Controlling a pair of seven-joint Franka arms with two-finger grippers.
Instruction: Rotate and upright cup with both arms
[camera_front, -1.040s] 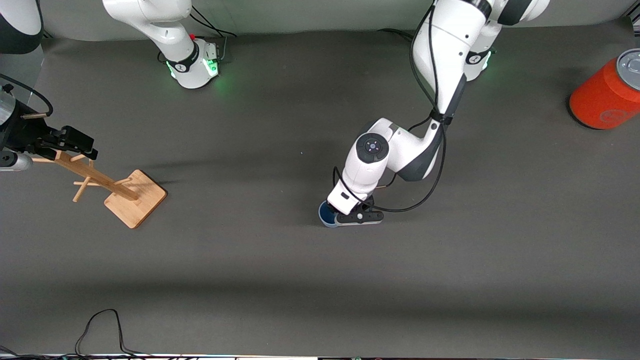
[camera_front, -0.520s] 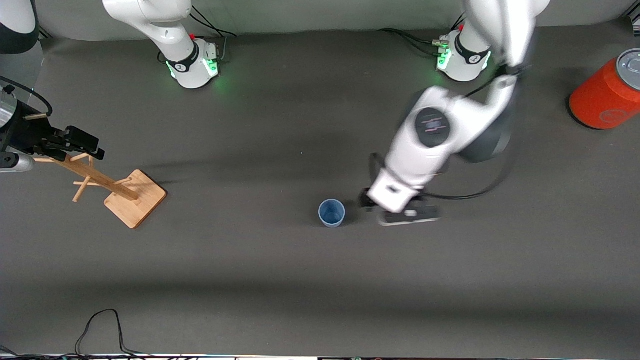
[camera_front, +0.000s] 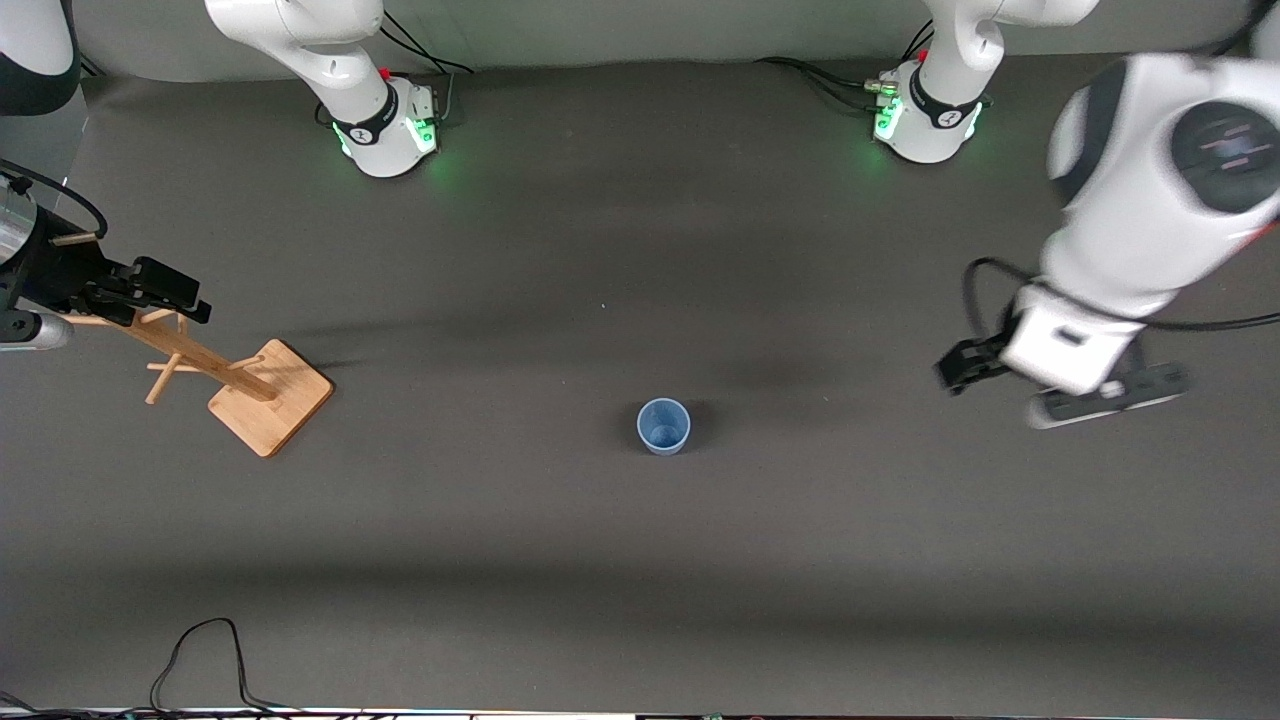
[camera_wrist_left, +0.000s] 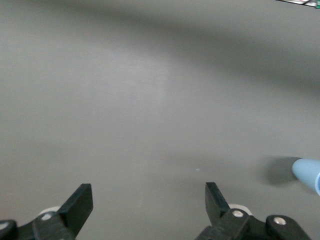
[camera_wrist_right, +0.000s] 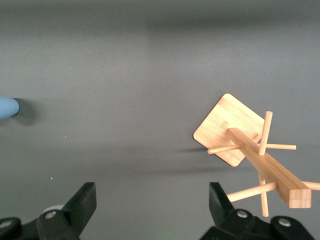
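Note:
The light-blue cup (camera_front: 663, 426) stands upright on the dark table mat (camera_front: 560, 560), mouth up, near the middle, with nothing touching it. My left gripper (camera_front: 972, 367) is open and empty, up in the air well off toward the left arm's end of the table. In the left wrist view the gripper (camera_wrist_left: 148, 201) has its jaws wide apart over bare mat, and the cup (camera_wrist_left: 307, 175) shows at the picture's edge. My right gripper (camera_front: 160, 287) is open and empty, waiting over the top of the wooden rack. The right wrist view shows the gripper (camera_wrist_right: 152, 202) open and the cup (camera_wrist_right: 7, 108) far off.
A wooden peg rack (camera_front: 235, 380) on a square base stands at the right arm's end of the table; it also shows in the right wrist view (camera_wrist_right: 250, 145). A black cable (camera_front: 200, 650) lies at the table's front edge. The left arm's large white wrist (camera_front: 1150, 200) hangs over its end of the table.
My left gripper has let go of the cup and swung up and away toward the left arm's end of the table. The cup stays upright where it was. The right arm has barely moved.

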